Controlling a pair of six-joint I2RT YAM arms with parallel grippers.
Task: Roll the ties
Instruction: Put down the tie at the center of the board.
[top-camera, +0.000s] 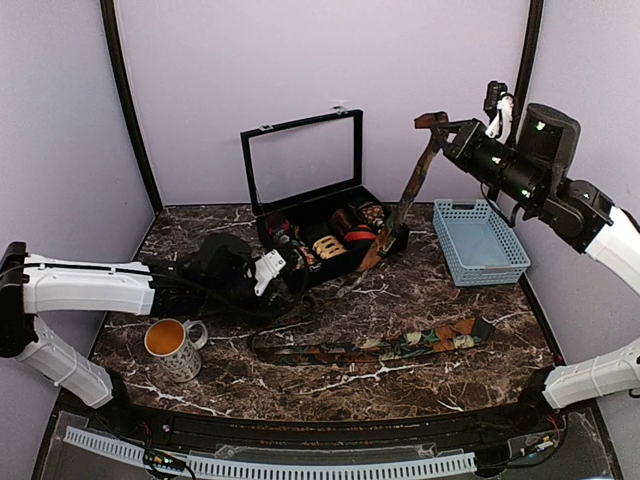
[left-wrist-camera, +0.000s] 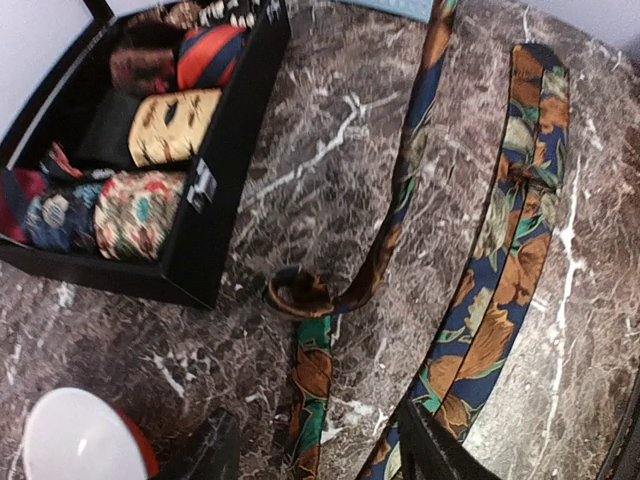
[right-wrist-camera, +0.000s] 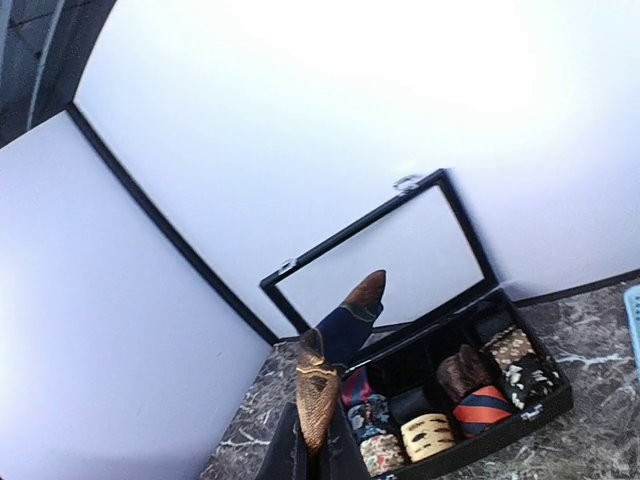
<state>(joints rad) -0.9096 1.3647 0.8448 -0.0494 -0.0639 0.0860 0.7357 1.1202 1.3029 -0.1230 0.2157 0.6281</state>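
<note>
Clock faces are read off the overhead view, 12 at the back wall.

Left gripper is low over the table at 9 o'clock, just short of the black box. Its jaws are apart: the wrist view shows both fingers spread, and the tail of a tie lies on the marble between them, not gripped.

Mug with an orange inside stands at 8 o'clock, near the left arm.

Black box sits at 12 o'clock with the lid up and rolled ties in its compartments.

Flat tie, camouflage-like green, brown and orange, lies stretched on the marble at 6 o'clock, folded double.

Hanging tie runs slack from the box front up toward 1 o'clock. Its lower part curls on the table just beside the box.

Right gripper is raised high at 1 o'clock. Its jaws are clamped on the hanging tie's end, which pokes out past the fingers.

Blue basket is at 2 o'clock, under the right arm.
</note>
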